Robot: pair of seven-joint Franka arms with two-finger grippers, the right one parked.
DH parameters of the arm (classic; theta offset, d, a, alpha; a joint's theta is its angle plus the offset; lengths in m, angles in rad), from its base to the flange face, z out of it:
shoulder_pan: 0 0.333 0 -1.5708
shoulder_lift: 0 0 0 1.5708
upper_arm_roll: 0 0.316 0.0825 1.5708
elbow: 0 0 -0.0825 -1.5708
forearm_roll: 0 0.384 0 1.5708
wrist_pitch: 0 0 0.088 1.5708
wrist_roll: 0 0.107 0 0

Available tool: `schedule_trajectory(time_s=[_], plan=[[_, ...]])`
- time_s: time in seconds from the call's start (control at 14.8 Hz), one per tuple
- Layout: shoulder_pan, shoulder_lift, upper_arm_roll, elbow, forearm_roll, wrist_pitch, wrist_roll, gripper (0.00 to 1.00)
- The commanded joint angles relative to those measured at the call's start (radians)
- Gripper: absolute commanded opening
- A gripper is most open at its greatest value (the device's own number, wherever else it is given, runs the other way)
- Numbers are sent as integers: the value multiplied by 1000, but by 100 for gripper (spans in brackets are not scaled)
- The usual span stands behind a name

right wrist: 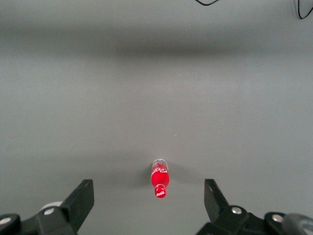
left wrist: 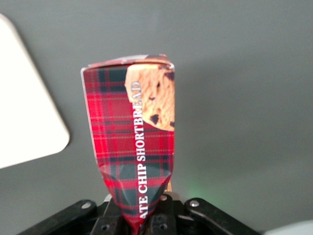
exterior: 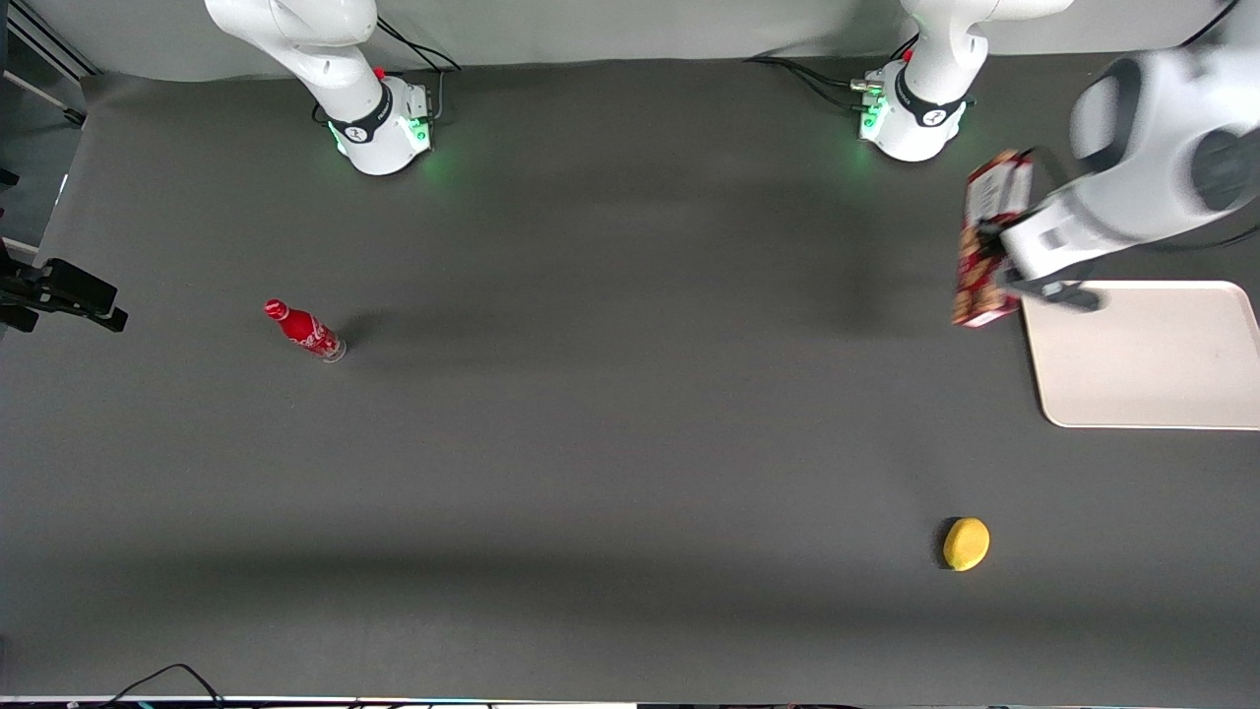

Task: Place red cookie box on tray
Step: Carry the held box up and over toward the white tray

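- Red tartan cardboard: the red cookie box (left wrist: 134, 142) reads "…ATE CHIP SHORTBREAD" in white beside a cookie picture.
- I see the box lifted off the table, just beside the tray (exterior: 1152, 359) on its edge toward the parked arm's end, not over it.
- My gripper (exterior: 1004, 258) pinches the box, crumpling its narrow end.
- The left arm reaches sideways above the tray.
- A yellow lemon (exterior: 966, 544) lies nearer the front camera than the tray; a small red bottle (exterior: 303, 330) lies well apart, toward the parked arm's end.

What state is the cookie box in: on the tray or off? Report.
Off: red cookie box hangs clamped in the gripper, beside the tray.
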State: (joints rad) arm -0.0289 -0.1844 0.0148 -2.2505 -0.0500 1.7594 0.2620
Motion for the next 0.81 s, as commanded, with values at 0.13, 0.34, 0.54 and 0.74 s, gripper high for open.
schedule_trajectory(time_s=[0.13, 0.34, 0.54, 0.74], plan=[[6, 43, 196, 476, 130, -388, -7, 0], [7, 149, 322, 685, 191, -413, 37, 0], [10, 313, 489, 801, 237, -356, 352, 0], [26, 454, 611, 774, 227, -168, 490, 0]])
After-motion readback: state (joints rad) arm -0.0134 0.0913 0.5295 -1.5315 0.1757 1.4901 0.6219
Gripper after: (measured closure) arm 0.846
